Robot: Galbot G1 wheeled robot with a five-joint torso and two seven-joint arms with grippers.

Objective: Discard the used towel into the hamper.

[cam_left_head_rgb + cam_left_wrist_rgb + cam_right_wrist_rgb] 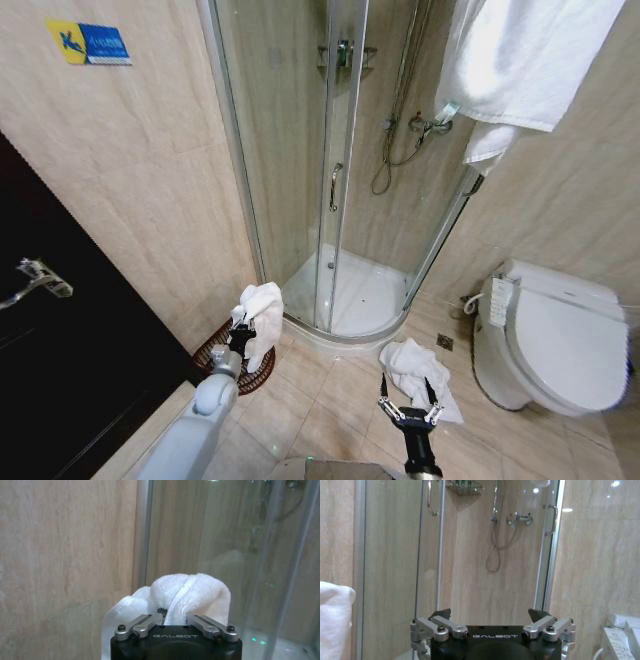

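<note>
My left gripper (243,330) is shut on a white used towel (262,312), which hangs bunched from its fingers right over the hamper (257,379), a round dark reddish-brown wire basket on the floor by the wall. In the left wrist view the towel (187,594) bulges up between the closed fingers of the left gripper (175,620). Another white towel (412,368) lies crumpled on the floor tiles. My right gripper (408,408) stands open just in front of it, holding nothing. The right wrist view shows the right gripper (490,614) with its jaws wide apart and the held towel (332,626) at the edge.
A curved glass shower enclosure (335,180) stands straight ahead on a raised white base. A white toilet (555,340) is at the right, a clean towel (520,60) hangs above it, and a dark door (60,330) is at the left. The crumpled towel lies on the floor tiles between the hamper and the toilet.
</note>
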